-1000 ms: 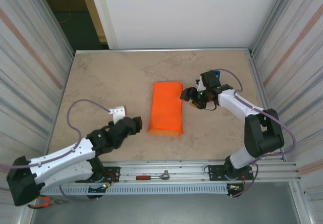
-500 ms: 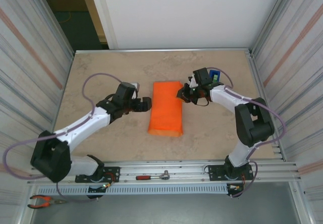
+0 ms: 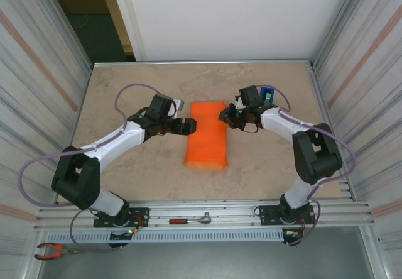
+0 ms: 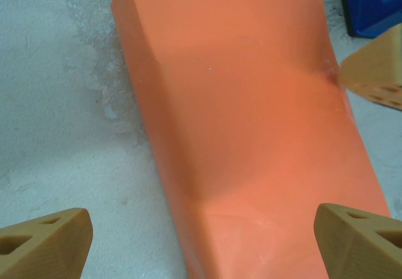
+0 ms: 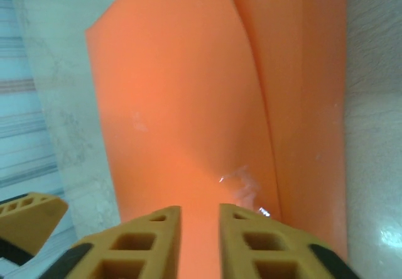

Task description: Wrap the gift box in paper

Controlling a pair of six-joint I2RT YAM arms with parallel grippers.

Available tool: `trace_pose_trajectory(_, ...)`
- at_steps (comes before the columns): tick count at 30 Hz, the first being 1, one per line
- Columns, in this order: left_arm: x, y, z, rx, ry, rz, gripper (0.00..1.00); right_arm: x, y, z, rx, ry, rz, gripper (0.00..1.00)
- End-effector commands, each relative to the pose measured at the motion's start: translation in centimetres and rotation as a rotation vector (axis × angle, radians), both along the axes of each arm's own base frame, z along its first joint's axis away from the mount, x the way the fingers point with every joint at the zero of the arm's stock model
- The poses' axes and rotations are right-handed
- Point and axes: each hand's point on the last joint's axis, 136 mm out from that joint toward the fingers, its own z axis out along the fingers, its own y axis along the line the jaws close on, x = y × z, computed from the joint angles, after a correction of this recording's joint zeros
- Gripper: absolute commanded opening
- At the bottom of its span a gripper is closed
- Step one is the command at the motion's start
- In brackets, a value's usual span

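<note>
Jaws of the left gripper (image 4: 201, 246) stand wide apart and hold nothing. The gift box (image 3: 206, 137), an orange block skinned in paper (image 4: 251, 122), lies on the table (image 3: 138, 90) just ahead of them, only its left long edge showing between the 2 tips. Across the box, the right gripper (image 5: 200, 225) faces the left one. Its jaws are nearly together, with a thin slit between them, and 1 tip touches the paper's edge where a small dent shows. Whether they pinch the paper I cannot tell. Ahead of the right jaws, a crease runs away along the paper's top. A blue tape dispenser (image 3: 266, 93) sits near, behind the right gripper.
</note>
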Motion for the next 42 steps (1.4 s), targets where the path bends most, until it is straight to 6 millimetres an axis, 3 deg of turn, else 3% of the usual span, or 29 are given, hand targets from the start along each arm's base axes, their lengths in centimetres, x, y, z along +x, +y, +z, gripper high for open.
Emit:
trace_pose_trajectory(1, -0.6, 0.0, 0.5, -0.014, 0.014, -0.036, 0.91, -1.1, -0.8, 2.6, -0.035, -0.053, -0.019, 0.34)
trace_pose_trajectory(5, -1.2, 0.0, 0.3, -0.042, 0.030, -0.046, 0.92, -2.9, -1.8, 2.6, -0.112, -0.049, -0.028, 0.57)
trace_pose_trajectory(10, -2.5, -0.4, -0.8, -0.102, 0.063, -0.053, 0.92, -5.7, -1.8, 0.5, -0.174, -0.014, -0.004, 0.67)
trace_pose_trajectory(17, -4.0, 0.1, -2.7, -0.116, 0.085, -0.027, 0.92, -8.1, -0.2, -2.8, -0.164, 0.032, 0.051, 0.68)
trace_pose_trajectory(22, -5.0, 0.0, -4.1, -0.069, 0.090, -0.002, 0.92, -7.4, -0.7, -3.8, -0.169, 0.043, 0.050, 0.59)
trace_pose_trajectory(27, -5.5, -0.4, -4.4, -0.075, 0.098, 0.028, 0.93, -6.1, -1.9, -4.6, -0.156, 0.068, 0.049, 0.49)
trace_pose_trajectory(31, -3.6, 0.5, -2.7, -0.130, 0.090, 0.105, 0.94, -5.7, -3.0, -3.2, -0.127, 0.042, 0.028, 0.55)
trace_pose_trajectory(36, 1.4, 1.4, 0.2, -0.186, 0.087, 0.161, 0.95, -5.4, -4.2, -1.2, -0.103, 0.008, -0.003, 0.69)
trace_pose_trajectory(42, 6.6, 1.0, -0.6, -0.151, 0.177, 0.176, 0.96, -5.5, -4.7, -1.1, -0.097, 0.013, -0.022, 0.72)
